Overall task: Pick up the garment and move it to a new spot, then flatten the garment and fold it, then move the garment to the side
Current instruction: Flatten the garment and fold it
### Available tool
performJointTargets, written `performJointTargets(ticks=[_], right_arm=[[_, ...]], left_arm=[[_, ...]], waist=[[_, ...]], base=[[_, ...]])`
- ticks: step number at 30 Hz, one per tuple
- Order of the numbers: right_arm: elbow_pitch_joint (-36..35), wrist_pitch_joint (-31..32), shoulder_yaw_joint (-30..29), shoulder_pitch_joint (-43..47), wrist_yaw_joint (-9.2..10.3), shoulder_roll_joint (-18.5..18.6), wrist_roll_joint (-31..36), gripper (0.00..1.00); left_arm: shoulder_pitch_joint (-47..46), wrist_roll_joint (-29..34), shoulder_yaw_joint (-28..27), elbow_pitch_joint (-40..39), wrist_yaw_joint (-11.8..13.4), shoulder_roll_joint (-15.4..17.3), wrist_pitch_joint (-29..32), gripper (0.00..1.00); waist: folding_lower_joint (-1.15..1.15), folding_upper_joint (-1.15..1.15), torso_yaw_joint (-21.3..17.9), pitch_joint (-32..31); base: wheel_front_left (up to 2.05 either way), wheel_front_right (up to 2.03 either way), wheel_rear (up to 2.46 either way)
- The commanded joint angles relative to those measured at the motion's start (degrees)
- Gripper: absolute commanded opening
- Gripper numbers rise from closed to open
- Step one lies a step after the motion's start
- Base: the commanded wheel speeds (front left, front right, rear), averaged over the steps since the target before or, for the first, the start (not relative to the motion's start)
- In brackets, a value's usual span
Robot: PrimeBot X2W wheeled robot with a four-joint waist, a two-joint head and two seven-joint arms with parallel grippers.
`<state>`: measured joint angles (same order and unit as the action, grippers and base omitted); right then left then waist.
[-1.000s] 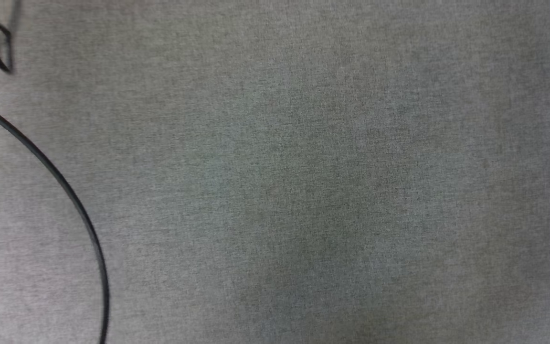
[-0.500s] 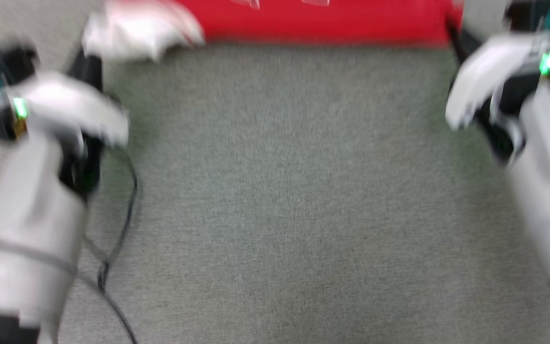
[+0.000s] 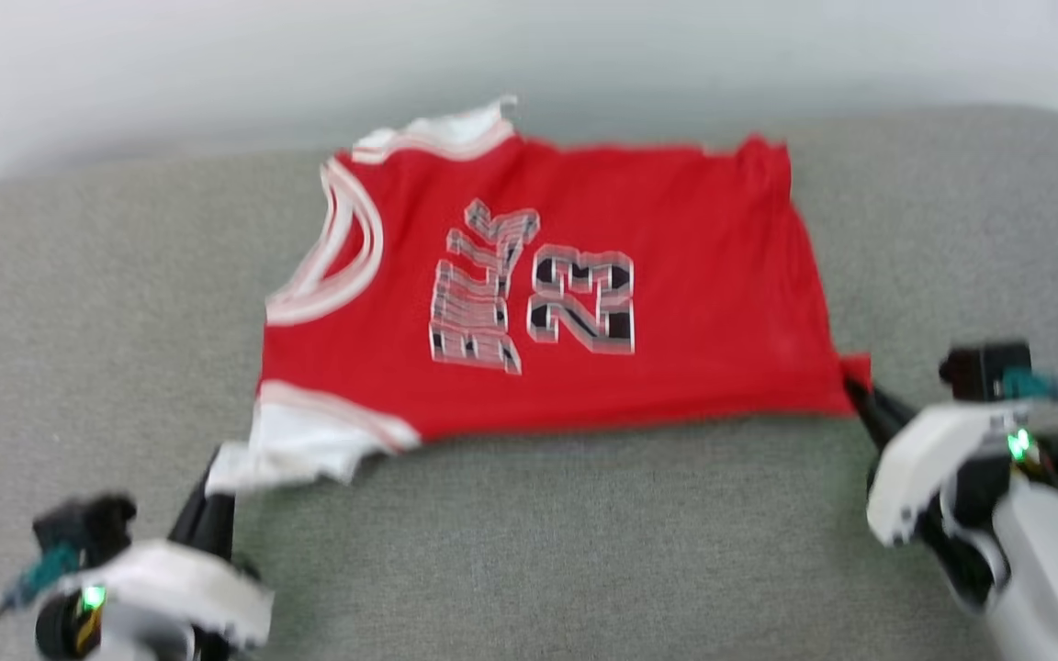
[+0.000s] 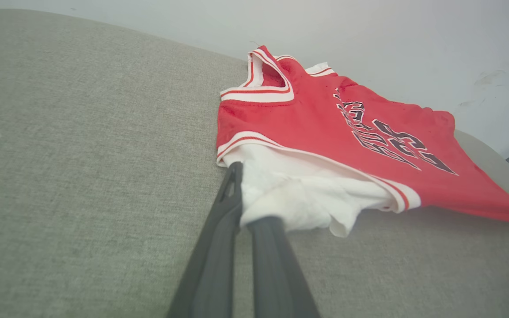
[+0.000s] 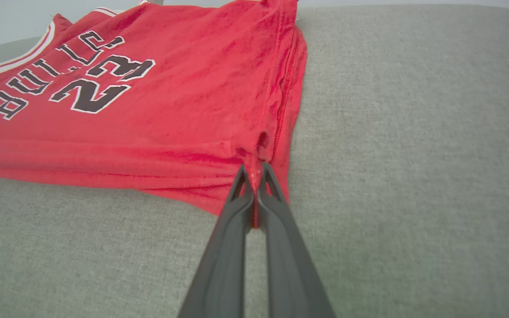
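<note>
Grey cushion [image 3: 529, 551], shirt [image 3: 676, 275] spread out — left gripper [image 4: 248, 198] pinching the sleeve [image 4: 290, 198], right gripper [image 5: 254, 174] the hem corner [image 5: 259, 150], so imo pull evenly & low.

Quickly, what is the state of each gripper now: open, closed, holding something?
Left gripper: closed on the garment, at its white sleeve.
Right gripper: closed on the garment, at its red bottom corner.

Your head view is smeared, so the lettering on the garment [image 3: 584, 275] is hard to read. The white sleeve [image 4: 290, 198] covers 1 fingertip of the left gripper [image 4: 248, 194]. The right wrist view's left edge cuts the garment off; the head view's lower right corner cuts off the right arm [image 3: 1043, 569].
</note>
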<state>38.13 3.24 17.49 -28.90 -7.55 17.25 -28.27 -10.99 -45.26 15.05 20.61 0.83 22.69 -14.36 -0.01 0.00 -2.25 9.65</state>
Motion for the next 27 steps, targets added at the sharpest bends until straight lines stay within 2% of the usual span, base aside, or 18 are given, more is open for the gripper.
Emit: performJointTargets(ticks=[1, 2, 7, 11, 15, 20, 27], right_arm=[[-3.6, 1.0, -2.0, 5.5, 0.13, 1.7, 0.0, 0.0], [-3.6, 1.0, -2.0, 5.5, 0.13, 1.7, 0.0, 0.0], [-13.7, 4.9, -8.5, 18.3, 0.14, 1.3, 1.5, 0.0], [-22.7, 10.1, -15.3, 28.3, 0.15, -0.8, 3.5, 0.0], [-31.7, 16.1, -19.2, 34.5, 0.13, -4.2, 5.7, 0.0], [-38.0, 21.1, -20.7, 34.9, 0.11, -6.6, 8.9, 0.0], [-37.9, 23.8, -19.9, 28.3, 0.1, -7.2, 10.5, 0.0]], left_arm=[[5.9, -0.8, -1.1, -4.5, 2.7, 1.3, 0.8, 0.0], [5.9, -0.8, -1.1, -4.5, 2.7, 1.3, 0.8, 0.0], [17.7, -2.1, -2.1, -15.5, 8.0, 2.5, 3.7, 0.0], [25.1, -2.9, -2.9, -23.6, 11.7, 3.2, 5.3, 0.0], [28.5, -2.8, -2.5, -29.9, 13.6, 3.9, 7.1, 0.0], [26.0, -2.3, -1.7, -33.4, 13.8, 3.6, 8.1, 0.0], [15.4, -0.8, -0.5, -31.4, 10.8, 3.5, 7.8, 0.0]], waist=[[0.01, 0.0, 0.2, -3.7], [0.01, 0.0, 0.2, -3.7], [0.01, 0.0, 0.9, -5.8], [0.01, 0.0, 1.4, -7.4], [0.01, 0.0, 1.6, -7.6], [0.01, 0.0, 1.3, -7.1], [0.01, 0.0, 1.8, -3.8]], base=[[0.0, 0.0, 0.0], [0.0, 0.0, 0.0], [0.0, 0.0, 0.0], [0.0, 0.0, 0.0], [0.0, 0.0, 0.0], [0.0, 0.0, 0.0], [0.0, 0.0, 0.0]])
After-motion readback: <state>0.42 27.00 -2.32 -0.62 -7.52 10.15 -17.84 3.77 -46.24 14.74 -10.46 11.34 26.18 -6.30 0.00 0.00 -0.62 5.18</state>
